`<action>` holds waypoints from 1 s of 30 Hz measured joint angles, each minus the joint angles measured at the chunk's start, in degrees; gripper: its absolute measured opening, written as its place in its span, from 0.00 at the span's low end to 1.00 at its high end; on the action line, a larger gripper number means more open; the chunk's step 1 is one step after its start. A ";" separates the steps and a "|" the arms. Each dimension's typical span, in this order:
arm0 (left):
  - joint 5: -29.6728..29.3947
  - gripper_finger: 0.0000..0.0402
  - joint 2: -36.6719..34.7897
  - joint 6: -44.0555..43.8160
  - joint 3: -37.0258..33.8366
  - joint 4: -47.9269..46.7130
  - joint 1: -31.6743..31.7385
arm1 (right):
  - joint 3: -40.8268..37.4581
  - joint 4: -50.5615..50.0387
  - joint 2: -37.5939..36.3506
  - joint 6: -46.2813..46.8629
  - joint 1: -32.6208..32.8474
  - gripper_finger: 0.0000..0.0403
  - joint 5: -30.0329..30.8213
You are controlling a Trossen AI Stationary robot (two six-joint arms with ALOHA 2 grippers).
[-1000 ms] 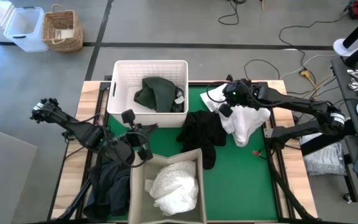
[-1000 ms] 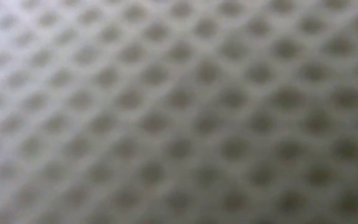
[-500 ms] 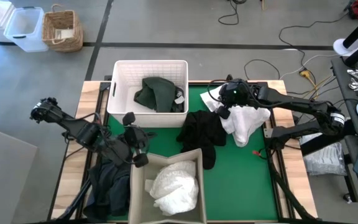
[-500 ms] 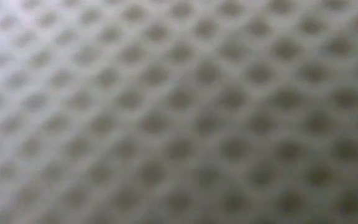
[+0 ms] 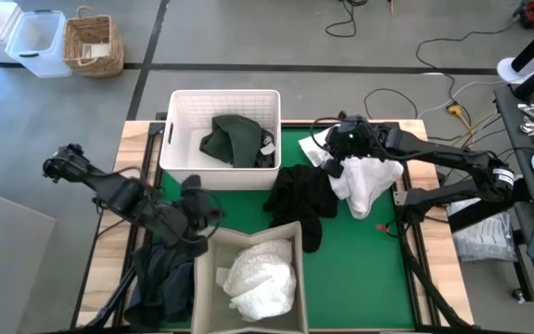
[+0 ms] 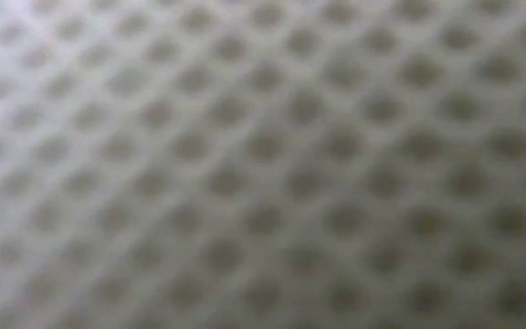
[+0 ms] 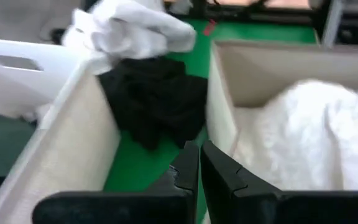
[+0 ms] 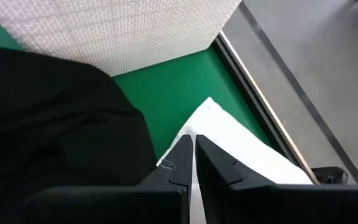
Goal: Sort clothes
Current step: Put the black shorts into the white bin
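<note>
A white garment [image 5: 367, 179] lies bunched at the right of the green mat [image 5: 360, 264], and my right gripper [image 5: 339, 156] is shut on it at its far left end. A black garment [image 5: 302, 195] lies in a heap mid-mat, also seen in the left wrist view [image 7: 154, 99]. A dark green garment [image 5: 235, 139] rests in the white basket [image 5: 225, 94]. My left gripper [image 5: 200, 215] [image 7: 197, 165] hangs shut and empty above the gap between two near bins. My right gripper pinches the white garment at an edge near one corner [image 8: 219, 134], between its two shut fingers. The fingers slant down from the table's right side. The rest of the garment lies slack on the mat; one layer or several, I cannot tell.
A beige bin [image 5: 213, 278] holds white clothes [image 5: 262, 276]. Dark clothes [image 5: 160, 278] lie in a heap left of it. A mesh surface right at the lens fills the low view [image 6: 263, 164]. Bare mat lies at the near right. Boxes and a wicker basket [image 5: 93, 42] stand on the floor.
My left gripper has rolled about its wrist and tipped up from pointing steeply down, staying shut over the gap between the two bins. The clothes lie as before.
</note>
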 joint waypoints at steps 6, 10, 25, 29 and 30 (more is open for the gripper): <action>-0.34 0.00 0.58 -11.20 10.20 -15.51 0.06 | 0.34 0.03 0.00 0.61 0.00 0.03 0.00; 10.26 0.00 1.82 -22.30 14.22 -25.58 -0.42 | 0.34 -0.43 0.00 0.65 0.00 0.03 -0.46; 28.80 0.00 4.15 -35.78 13.38 -38.08 -1.50 | 0.34 -0.45 0.00 4.92 0.02 0.03 -0.50; 27.33 0.00 4.25 -37.64 12.68 -38.94 -3.68 | 0.34 -2.44 -1.39 8.13 0.03 0.03 0.16; 26.67 0.00 4.31 -37.95 12.12 -39.01 -4.58 | 0.34 -2.78 -2.23 9.00 0.14 0.03 0.75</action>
